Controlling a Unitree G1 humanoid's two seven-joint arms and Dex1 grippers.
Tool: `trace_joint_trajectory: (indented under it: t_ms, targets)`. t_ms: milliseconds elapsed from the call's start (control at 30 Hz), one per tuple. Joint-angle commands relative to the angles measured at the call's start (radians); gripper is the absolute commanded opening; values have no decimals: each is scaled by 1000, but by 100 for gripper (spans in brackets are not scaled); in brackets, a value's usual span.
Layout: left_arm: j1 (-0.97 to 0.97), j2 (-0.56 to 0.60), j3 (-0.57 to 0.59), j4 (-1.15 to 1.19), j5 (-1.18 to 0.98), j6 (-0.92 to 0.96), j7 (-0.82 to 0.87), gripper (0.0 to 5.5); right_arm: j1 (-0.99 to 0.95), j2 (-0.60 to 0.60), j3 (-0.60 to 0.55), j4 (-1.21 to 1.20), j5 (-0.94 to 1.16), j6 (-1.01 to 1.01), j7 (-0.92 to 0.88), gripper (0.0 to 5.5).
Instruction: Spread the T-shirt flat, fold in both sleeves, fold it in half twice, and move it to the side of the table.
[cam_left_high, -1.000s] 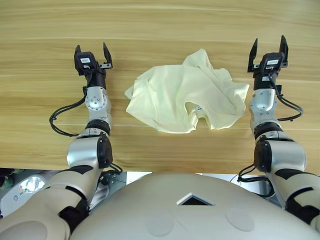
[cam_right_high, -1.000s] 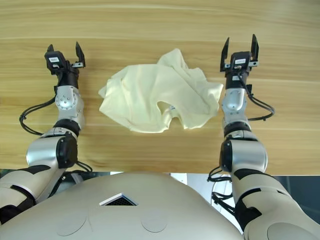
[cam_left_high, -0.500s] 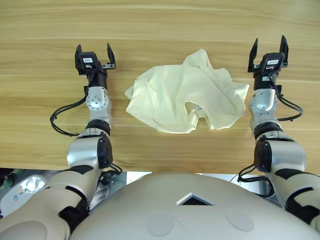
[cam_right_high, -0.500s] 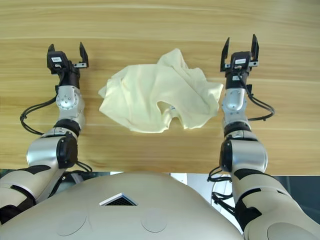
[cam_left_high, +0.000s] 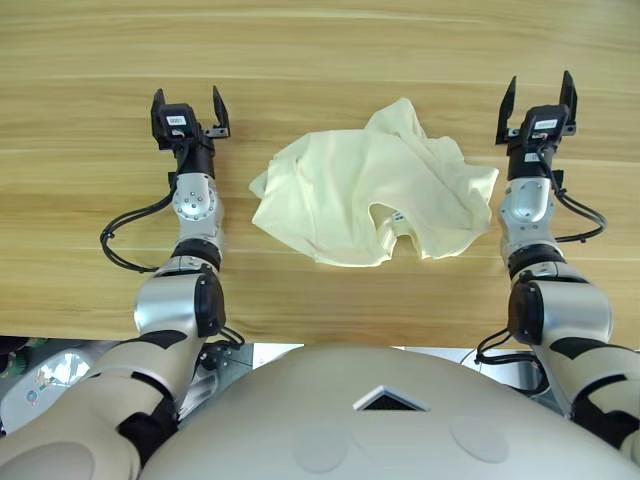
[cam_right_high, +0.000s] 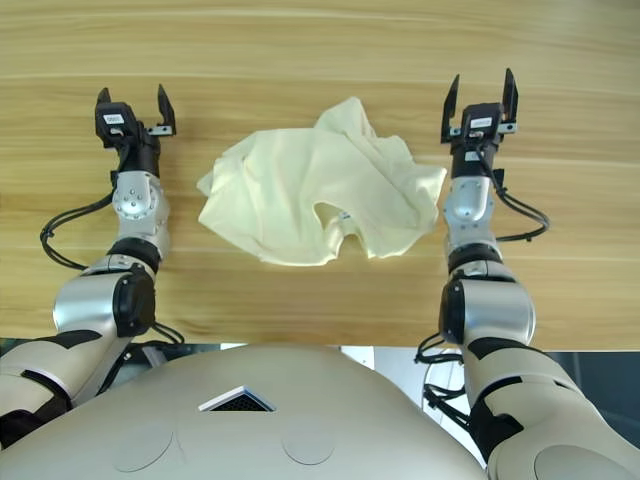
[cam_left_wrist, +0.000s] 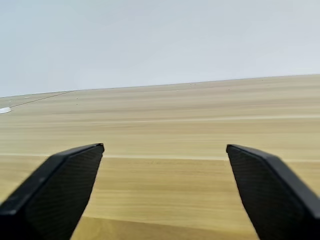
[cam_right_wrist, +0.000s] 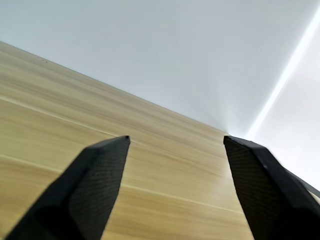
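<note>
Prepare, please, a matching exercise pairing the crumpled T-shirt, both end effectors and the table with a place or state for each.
Things:
1. pale yellow cloth T-shirt
2. black two-fingered left end effector
3. black two-fingered right end effector
4. light wooden table

Places or states:
A. open, right of the shirt
B. lies under everything
C. crumpled, mid-table
D. open, left of the shirt

Pairs: 1-C, 2-D, 3-A, 4-B.

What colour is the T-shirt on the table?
Pale yellow, plain: the T-shirt shows best in the left eye view.
</note>
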Motion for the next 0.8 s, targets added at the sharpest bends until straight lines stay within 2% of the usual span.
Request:
trace_joint_trajectory:
  t_ms: [33, 600, 800]
  targets:
    - [-23, -1, 0, 4, -4, 17, -1, 415, -6, -3, -7, 0, 1, 5, -8, 345]
    - [-48, 5, -14, 26, 20, 74, 35, 415, -6, 2, 0, 4, -13, 13, -34, 345]
    - [-49, -24, -67, -21, 104, 39, 197, 415, 30, 35, -11, -23, 11, -8, -25, 345]
